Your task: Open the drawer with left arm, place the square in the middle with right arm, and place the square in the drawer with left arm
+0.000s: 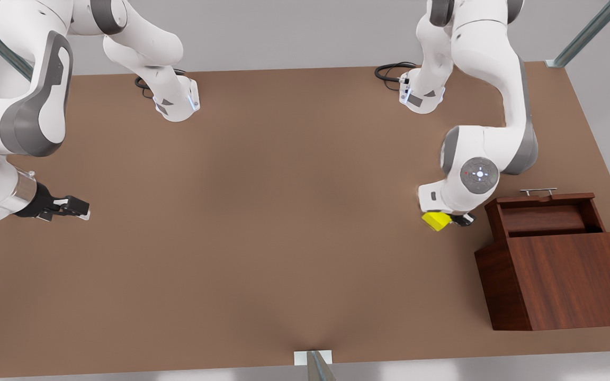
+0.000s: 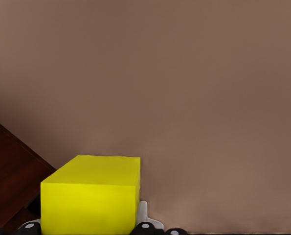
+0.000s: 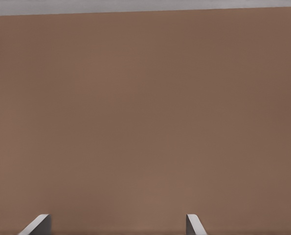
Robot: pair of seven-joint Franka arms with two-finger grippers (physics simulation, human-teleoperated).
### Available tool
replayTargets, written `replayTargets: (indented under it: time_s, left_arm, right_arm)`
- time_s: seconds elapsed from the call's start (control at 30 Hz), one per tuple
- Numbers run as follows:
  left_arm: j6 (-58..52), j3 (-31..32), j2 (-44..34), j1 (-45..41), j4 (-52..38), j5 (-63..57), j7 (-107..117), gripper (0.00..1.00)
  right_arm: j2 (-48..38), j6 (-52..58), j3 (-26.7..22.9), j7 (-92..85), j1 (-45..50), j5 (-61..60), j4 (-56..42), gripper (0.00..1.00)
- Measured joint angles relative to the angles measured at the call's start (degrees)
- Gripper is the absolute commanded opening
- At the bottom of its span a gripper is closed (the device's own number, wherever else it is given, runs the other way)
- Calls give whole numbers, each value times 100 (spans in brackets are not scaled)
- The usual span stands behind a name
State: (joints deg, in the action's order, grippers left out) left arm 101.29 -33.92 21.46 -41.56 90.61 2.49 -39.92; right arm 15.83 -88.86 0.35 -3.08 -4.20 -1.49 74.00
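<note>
Left claw holds the square: fingers pinch the yellow cube, which sits between them, tilted in the front view, lifted off the worktop as best I can judge. Left wrist view confirms it: square right at the fingertips, brown worktop beyond, dark wood of the box at the edge.

Drawer is pulled out of the reddish-brown box, tray open to the top, silver handle on its far side. It lies just beside the left claw, on the side away from the other arm. Tray looks empty as far as can be seen.

Right claw waits well apart from the left claw, across the whole worktop, high over the surface. Its fingers stand wide, nothing between them.

Judged step: carry the square over the drawer's near wall and let go inside.

Risks from here:
- Square is tilted in the grip; a corner could catch the drawer's wall if the claw travels too low.
- Grip appears to sit near one end of the cube; a quick swing might let it rotate or slip out before the tray.
- Release too early and it lands on the worktop beside the box, or on the box lid.
- A knock from wrist or claw against the tray could push the drawer back in.
</note>
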Motion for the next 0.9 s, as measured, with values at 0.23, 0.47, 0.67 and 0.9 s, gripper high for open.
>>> replayTargets:
  time_s: [0.23,0.47,0.67,0.9]
  left_arm:
    - [37,-501,74,1228,-9,149,-2559,66]
    - [374,-502,402,2341,-8,191,-4208,67]
    - [566,-493,787,2644,-9,228,-4537,100]
    - [425,-502,762,2627,-29,381,-4040,100]
  right_arm:
    - [43,-70,0,0,25,3,9,100]
    - [114,-114,0,0,16,-18,0,100]
    - [114,-114,0,0,16,-26,0,100]
    - [114,-114,0,0,36,-43,0,100]
